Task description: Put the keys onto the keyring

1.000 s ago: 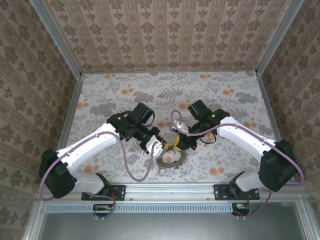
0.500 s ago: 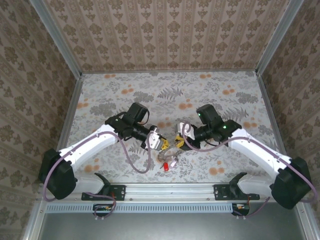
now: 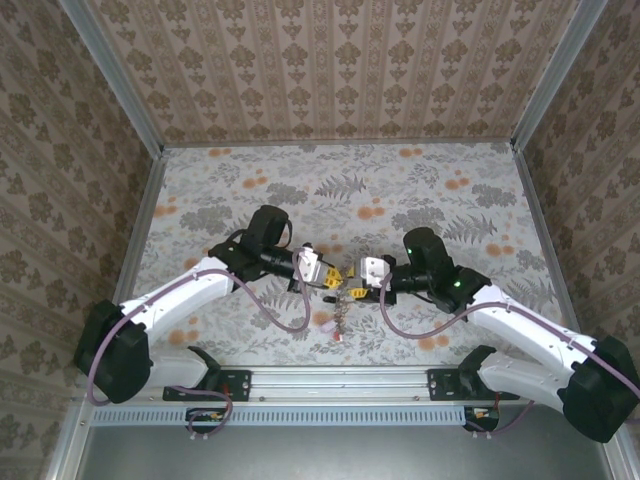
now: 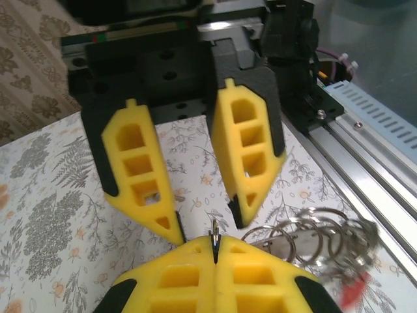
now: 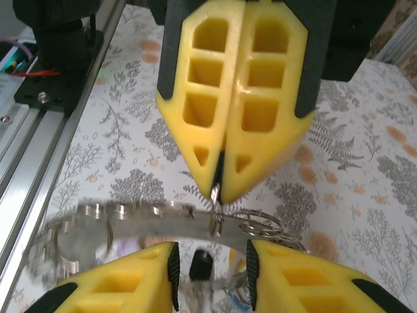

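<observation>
My left gripper (image 3: 330,277) (image 4: 214,242) is shut on a small wire ring (image 4: 214,229) above mid-table. Under that ring hangs the keyring (image 5: 130,222), a blurred flat grey band, with more wire rings (image 5: 260,227) (image 4: 313,238) beside it. The bunch (image 3: 340,312) dangles below both grippers, a red-headed key (image 3: 338,336) at its bottom and a dark key head (image 5: 201,264) higher up. My right gripper (image 3: 358,275) (image 5: 210,257) faces the left gripper (image 5: 218,189) tip to tip. Its pads stand open and apart, gripping nothing.
The floral table (image 3: 420,190) is boxed in by patterned walls at the left, right and back. An aluminium rail (image 3: 340,385) (image 4: 365,150) with the arm bases runs along the near edge, close below the hanging bunch.
The bunch was already off the table, but the keyring now hangs instead of being held flat. The right gripper has opened.
</observation>
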Robot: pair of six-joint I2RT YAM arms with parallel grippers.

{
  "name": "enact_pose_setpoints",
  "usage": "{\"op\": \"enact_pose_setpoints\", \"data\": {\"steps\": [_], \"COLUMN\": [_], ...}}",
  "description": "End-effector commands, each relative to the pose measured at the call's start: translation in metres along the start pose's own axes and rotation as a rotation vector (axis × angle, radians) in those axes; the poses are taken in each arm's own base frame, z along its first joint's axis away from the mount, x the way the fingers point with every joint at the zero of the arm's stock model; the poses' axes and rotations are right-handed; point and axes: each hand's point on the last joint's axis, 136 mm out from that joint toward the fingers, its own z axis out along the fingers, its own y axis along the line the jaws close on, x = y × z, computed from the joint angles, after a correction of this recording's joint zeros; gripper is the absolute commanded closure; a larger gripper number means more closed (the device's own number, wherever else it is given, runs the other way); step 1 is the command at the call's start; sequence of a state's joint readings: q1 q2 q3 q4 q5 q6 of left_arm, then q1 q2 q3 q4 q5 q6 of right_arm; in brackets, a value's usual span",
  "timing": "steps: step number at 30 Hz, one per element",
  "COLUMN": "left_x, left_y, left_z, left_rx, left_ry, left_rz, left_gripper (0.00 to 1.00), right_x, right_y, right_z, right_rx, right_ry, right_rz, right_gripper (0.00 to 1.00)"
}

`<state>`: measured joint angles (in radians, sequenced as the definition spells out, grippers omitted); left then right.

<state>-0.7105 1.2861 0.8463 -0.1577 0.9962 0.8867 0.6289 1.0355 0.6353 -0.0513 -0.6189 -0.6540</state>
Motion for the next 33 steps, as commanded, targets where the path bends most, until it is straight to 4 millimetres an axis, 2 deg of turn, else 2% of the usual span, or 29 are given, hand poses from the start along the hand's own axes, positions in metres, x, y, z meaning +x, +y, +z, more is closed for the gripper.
{"op": "enact_pose_setpoints", "data": {"steps": [1,9,11,13,15,16,18,21,23,26,33], "left_x": [-0.020,-0.020,-0.019,-0.018,-0.018,-0.018,-0.016,-0.010,-0.008,-0.008,-0.005], "left_y": [0.007,0.013,0.013,0.013,0.013,0.013,0.014,0.011,0.007,0.003,0.002], "left_z": [-0.005,-0.004,-0.004,-0.004,-0.004,-0.004,-0.005,-0.009,-0.015,-0.021,-0.018], "left_rx": [-0.023,-0.042,-0.040,-0.042,-0.041,-0.042,-0.048,-0.050,-0.040,-0.036,-0.042], "left_ry": [-0.071,-0.085,-0.083,-0.081,-0.082,-0.079,-0.067,-0.039,-0.037,-0.034,-0.013], "left_rz": [0.003,-0.013,-0.018,-0.021,-0.020,-0.022,-0.032,-0.068,-0.090,-0.105,-0.106], "left_gripper": [1.00,1.00,1.00,1.00,1.00,1.00,1.00,0.85,0.69,0.64,0.62], "right_x": [-0.009,-0.009,-0.011,-0.012,-0.012,-0.012,-0.011,-0.011,-0.011,-0.011,-0.014], "right_y": [-0.009,-0.013,-0.014,-0.014,-0.015,-0.015,-0.016,-0.017,-0.016,-0.015,-0.018], "right_z": [0.004,0.006,0.006,0.006,0.005,0.005,0.005,0.002,0.001,0.000,-0.001], "right_rx": [0.050,0.067,0.068,0.068,0.069,0.071,0.078,0.091,0.097,0.095,0.114], "right_ry": [-0.055,-0.060,-0.064,-0.068,-0.069,-0.068,-0.061,-0.060,-0.063,-0.067,-0.089], "right_rz": [0.008,0.019,0.015,0.015,0.017,0.019,0.019,0.008,-0.003,-0.007,-0.019], "right_gripper": [0.67,0.78,0.84,0.86,0.93,1.00,1.00,1.00,1.00,1.00,1.00]}}
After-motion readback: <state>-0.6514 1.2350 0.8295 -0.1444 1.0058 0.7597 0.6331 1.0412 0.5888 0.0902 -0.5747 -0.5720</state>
